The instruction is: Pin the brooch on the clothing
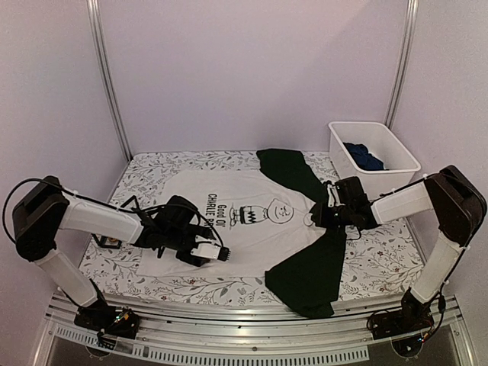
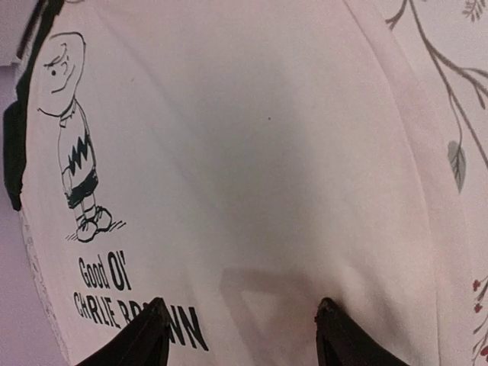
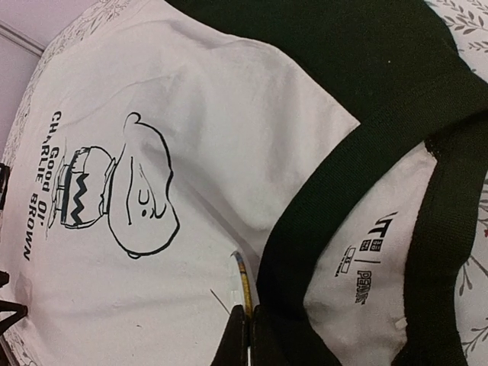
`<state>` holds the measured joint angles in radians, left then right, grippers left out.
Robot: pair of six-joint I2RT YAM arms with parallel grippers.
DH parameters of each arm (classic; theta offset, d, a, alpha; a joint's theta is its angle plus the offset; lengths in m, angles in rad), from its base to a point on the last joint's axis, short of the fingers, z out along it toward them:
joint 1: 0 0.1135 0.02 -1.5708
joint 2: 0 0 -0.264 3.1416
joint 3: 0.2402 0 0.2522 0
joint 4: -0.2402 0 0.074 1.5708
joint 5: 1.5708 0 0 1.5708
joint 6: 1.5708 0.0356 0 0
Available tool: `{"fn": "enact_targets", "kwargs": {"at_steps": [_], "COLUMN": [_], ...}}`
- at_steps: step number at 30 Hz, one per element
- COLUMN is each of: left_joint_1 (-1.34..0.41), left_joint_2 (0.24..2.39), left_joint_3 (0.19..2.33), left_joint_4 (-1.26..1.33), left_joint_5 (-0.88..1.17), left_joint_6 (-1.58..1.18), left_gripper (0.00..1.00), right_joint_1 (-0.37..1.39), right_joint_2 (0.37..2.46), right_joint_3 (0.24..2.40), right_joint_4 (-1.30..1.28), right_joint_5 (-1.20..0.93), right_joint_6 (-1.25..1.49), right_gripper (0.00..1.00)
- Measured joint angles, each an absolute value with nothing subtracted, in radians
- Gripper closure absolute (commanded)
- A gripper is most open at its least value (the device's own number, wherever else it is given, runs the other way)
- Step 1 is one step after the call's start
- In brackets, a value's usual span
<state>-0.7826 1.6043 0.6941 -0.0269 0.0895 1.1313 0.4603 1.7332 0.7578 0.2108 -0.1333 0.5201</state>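
- Two risks: your right hand (image 3: 245, 335) is clenched on the brooch (image 3: 241, 276), just beside the collar (image 3: 305, 221) of the shirt (image 3: 229, 114); that thin piece could twist in the grip.
- Your left hand (image 2: 242, 335) hangs released, far from the collar; unheld cloth may bunch.

My left arm (image 1: 99, 217) reaches inward, bent low, left fingers (image 2: 152, 339) spread apart. My right arm (image 1: 400, 200) stretches inward, right fingers (image 3: 245, 335) pressed tight together.

Top cam overhead, wrist cams close, shirt (image 1: 252, 236) shared
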Motion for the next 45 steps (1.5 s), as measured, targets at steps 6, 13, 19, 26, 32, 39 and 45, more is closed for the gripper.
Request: {"fn": "enact_targets", "kwargs": {"at_steps": [6,13,19,26,32,39,45], "left_joint_1": [-0.783,-0.810,-0.907,-0.959,-0.960,-0.960,-0.960], "left_joint_2": [1.596,1.768,1.984,2.162,2.219,2.239,2.247], "left_joint_3": [0.742,1.053,1.181,1.351,1.417,1.433,1.456], "left_joint_4": [-0.118,0.021,0.145,0.157,0.107,0.022,-0.007], "left_joint_5": [0.163,0.262,0.219,0.129,0.041,0.040,0.061], "left_joint_6": [1.049,0.521,0.216,0.091,0.082,0.084,0.096], "left_gripper": [0.29,0.24,0.18,0.23,0.36,0.45,0.93], "right_joint_1": [0.466,0.509,0.519,0.517,0.507,0.490,0.489], "right_joint_2": [1.705,1.589,1.597,1.618,1.628,1.645,1.649], "right_joint_3": [0.788,0.786,0.778,0.752,0.722,0.721,0.712], "right_joint_4": [0.149,0.253,0.370,0.424,0.444,0.461,0.474], "right_joint_5": [-0.153,-0.211,-0.258,-0.294,-0.332,-0.345,-0.352], "right_joint_6": [0.455,0.347,0.299,0.269,0.260,0.257,0.261], "right_gripper": [1.00,1.00,1.00,1.00,1.00,1.00,1.00]}}
